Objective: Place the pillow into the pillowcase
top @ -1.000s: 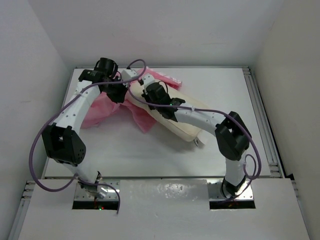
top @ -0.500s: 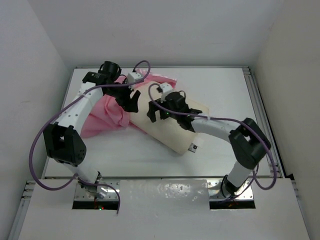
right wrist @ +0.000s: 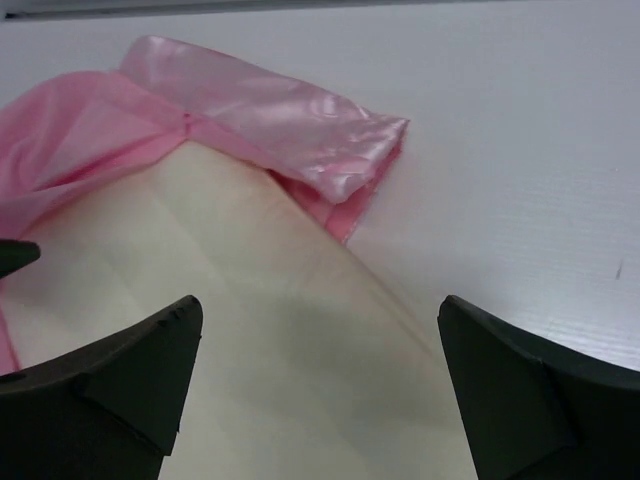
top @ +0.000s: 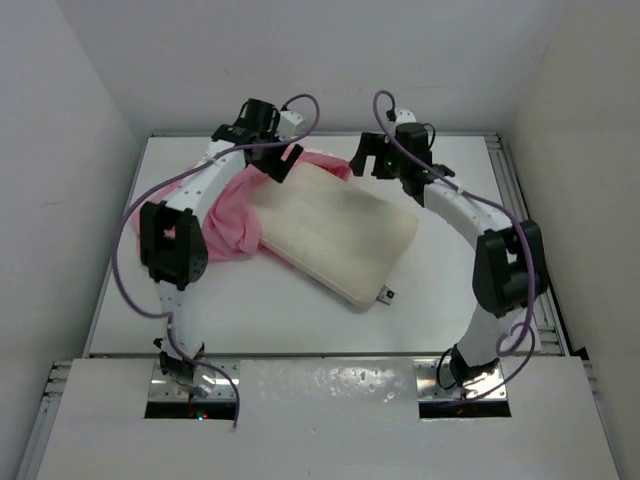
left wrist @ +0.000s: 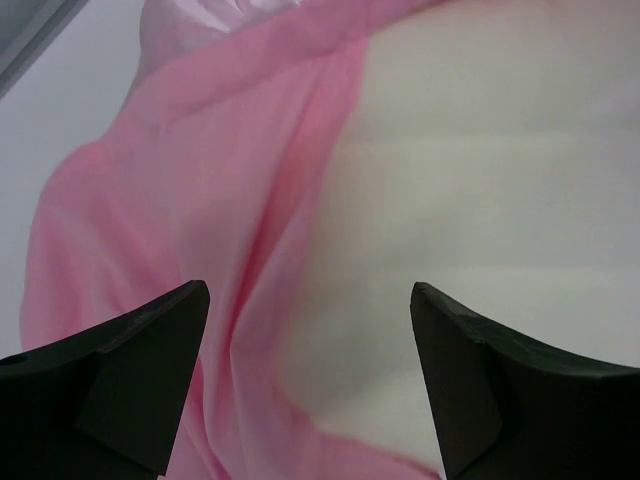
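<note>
Plainly, the job is barely begun. The pillow (top: pixel 335 235) lies slantwise across the middle of the bench (top: pixel 480 300), its tagged corner toward the near edge and its other end toward the far-left corner. Nearly all of its face is bare. Only that far end meets the pillowcase (top: pixel 225 215), which lies bunched along the pillow's left side toward the bench's left edge. From the wrist views, a pink fold laps the pillow's left edge and a shiny hem sits at its far corner. Whether that corner is truly inside the mouth, I cannot tell. To my eye, almost the whole length is left to slide in, and the mouth needs opening again.

The left fingers (top: pixel 280 162) hang spread wide over the seam between pink and cream near the far edge, holding nothing. The right fingers (top: pixel 372 163) are likewise wide apart and empty above the pillow's far corner.

In the earliest frame both pairs are shut and well above the bench at the cloth and pillow, with a pink flap draped over the pillow's left end. Now both are let go and drawn back toward the far edge, and that flap lies off to the left.
</note>
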